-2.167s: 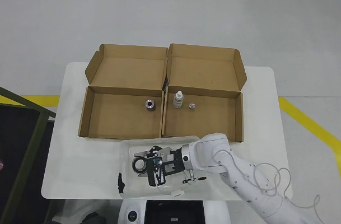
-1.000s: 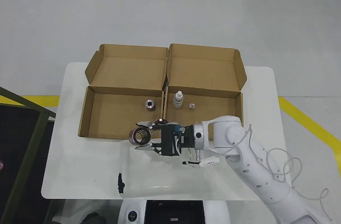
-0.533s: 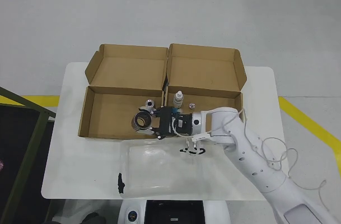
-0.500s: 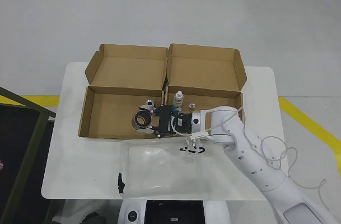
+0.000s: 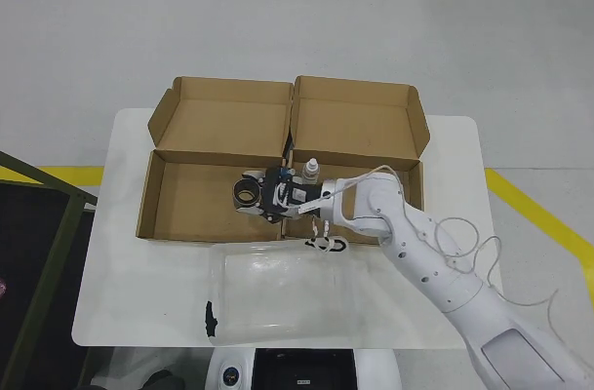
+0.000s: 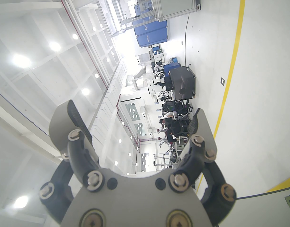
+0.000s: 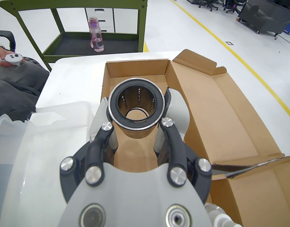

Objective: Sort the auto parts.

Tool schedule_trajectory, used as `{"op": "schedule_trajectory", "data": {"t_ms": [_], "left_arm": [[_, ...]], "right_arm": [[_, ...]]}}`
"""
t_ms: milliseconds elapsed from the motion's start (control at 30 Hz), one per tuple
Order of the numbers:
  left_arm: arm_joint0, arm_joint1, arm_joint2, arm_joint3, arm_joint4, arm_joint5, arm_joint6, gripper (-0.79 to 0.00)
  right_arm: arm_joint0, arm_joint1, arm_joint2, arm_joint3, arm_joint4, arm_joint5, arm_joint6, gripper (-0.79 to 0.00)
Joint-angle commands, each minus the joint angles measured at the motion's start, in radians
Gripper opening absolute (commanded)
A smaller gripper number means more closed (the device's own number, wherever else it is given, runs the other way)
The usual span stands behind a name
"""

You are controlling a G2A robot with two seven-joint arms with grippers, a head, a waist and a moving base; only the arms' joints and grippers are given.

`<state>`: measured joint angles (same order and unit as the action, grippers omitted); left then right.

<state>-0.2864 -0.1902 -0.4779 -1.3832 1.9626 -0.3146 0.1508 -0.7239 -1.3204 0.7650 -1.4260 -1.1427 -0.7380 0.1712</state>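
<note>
My right gripper (image 5: pixel 260 193) is shut on a linear bearing (image 5: pixel 246 192), a metal sleeve with a black end ring. It hangs over the right end of the left cardboard box (image 5: pixel 189 207). The right wrist view looks through the bearing (image 7: pixel 136 106), which sits between the white fingers (image 7: pixel 178 108), down at that box's floor (image 7: pixel 213 124). A white bottle (image 5: pixel 314 169) stands in the right cardboard box (image 5: pixel 384 213), just beyond my right wrist. My left gripper (image 6: pixel 135 112) is open with nothing between its fingers, and points up into the room.
A clear plastic tray (image 5: pixel 277 292) lies at the table's near side, with a small black part (image 5: pixel 211 319) at its left edge. Both box lids stand open at the far side. A green cart (image 7: pixel 71 12) stands beyond the table's left end.
My right gripper lifted the bearing out of the clear tray and carried it to the far side. It now hangs over the left cardboard box.
</note>
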Motion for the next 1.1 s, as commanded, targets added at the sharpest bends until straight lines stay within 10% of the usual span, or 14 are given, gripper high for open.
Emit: {"op": "schedule_trajectory", "data": {"t_ms": [0,1067], "left_arm": [[0.000,0.000,0.000,0.000,0.000,0.000,0.000,0.000],[0.000,0.000,0.000,0.000,0.000,0.000,0.000,0.000]], "right_arm": [[0.012,-0.007,-0.017,0.020,-0.008,0.004,0.008,-0.785],[0.148,-0.117,-0.191,0.261,-0.092,0.046,0.195,-0.702]]}}
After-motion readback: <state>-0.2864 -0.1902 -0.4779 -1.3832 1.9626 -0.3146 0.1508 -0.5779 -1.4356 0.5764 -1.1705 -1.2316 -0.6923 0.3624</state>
